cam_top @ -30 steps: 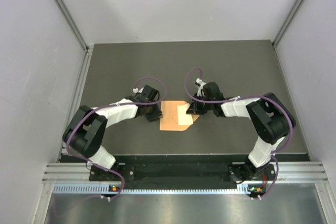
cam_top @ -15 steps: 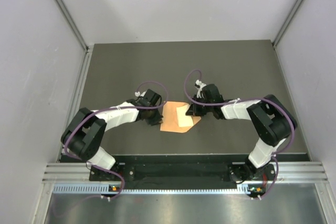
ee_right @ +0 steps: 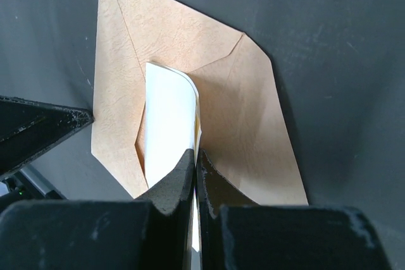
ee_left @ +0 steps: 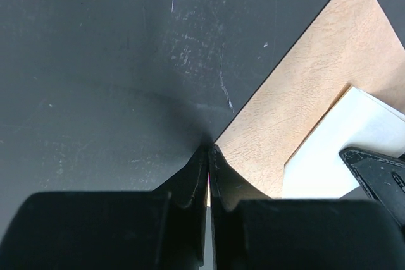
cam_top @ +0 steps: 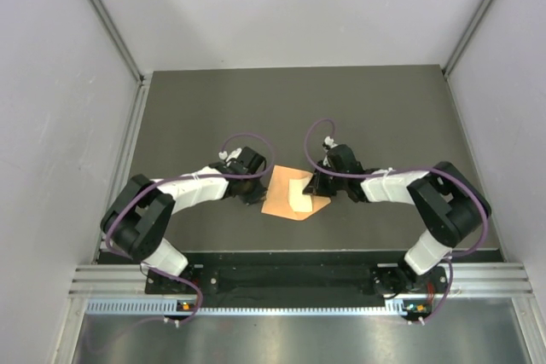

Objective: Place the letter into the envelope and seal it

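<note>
My left claw (ee_left: 209, 151) pinches the envelope (ee_left: 304, 93) by its edge; my right claw (ee_right: 195, 156) clamps the letter (ee_right: 168, 112), lying over the open envelope on the counter (cam_top: 213, 108).

The letter (ee_right: 168, 115) lies, seemingly partway, in the envelope (ee_right: 243, 115).

1. Open room lay across the upper half of the dark table (cam_top: 290, 100), bounded by side walls (cam_top: 51, 142) at frame left and right.
2. At centre frame, the left gripper (cam_top: 258, 187) and right gripper (cam_top: 314, 185) closed off both sides of the envelope (cam_top: 280, 203).
3. The letter (cam_top: 300, 194) jutted from the envelope's mouth, barring the right-hand approach.
4. A narrow bare strip ran below the envelope, ending at the base rail (cam_top: 290, 279).
</note>
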Robot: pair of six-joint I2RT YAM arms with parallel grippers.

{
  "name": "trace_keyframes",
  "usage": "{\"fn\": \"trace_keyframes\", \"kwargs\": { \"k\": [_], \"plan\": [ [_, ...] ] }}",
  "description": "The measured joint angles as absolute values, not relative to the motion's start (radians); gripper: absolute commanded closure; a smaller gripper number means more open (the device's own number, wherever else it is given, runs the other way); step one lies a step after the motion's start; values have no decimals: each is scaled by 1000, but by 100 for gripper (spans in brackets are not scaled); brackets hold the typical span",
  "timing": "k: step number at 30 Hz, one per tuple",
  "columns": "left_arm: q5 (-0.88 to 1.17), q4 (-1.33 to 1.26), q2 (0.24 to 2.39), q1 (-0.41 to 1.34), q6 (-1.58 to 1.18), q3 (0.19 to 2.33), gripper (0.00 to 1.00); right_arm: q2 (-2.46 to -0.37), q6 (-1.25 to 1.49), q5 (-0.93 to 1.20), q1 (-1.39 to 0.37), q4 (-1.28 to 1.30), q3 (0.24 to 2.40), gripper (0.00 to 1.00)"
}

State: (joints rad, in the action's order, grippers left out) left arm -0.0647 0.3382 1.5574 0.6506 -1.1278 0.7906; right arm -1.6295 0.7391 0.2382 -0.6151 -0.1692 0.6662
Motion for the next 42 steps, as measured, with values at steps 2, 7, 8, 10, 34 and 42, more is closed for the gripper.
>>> {"fn": "trace_keyframes", "kwargs": {
  "k": [2,7,8,10,34,42],
  "plan": [
    [-80,345,1553,655,-1126,792,91,-1628,748,234,-616,-166,666,100],
    [-121,396,1539,664,-1100,797,90,-1603,773,203,-619,-147,653,100],
    [-123,402,1537,665,-1097,797,90,-1597,781,199,-619,-145,648,100],
    [-128,413,1535,669,-1093,799,90,-1589,796,193,-619,-145,638,100],
    [-130,400,1533,734,-1129,791,96,-1563,1021,164,-675,-70,627,100],
    [-150,399,1529,747,-1158,787,97,-1568,1053,194,-688,-65,627,100]
  ]
}}
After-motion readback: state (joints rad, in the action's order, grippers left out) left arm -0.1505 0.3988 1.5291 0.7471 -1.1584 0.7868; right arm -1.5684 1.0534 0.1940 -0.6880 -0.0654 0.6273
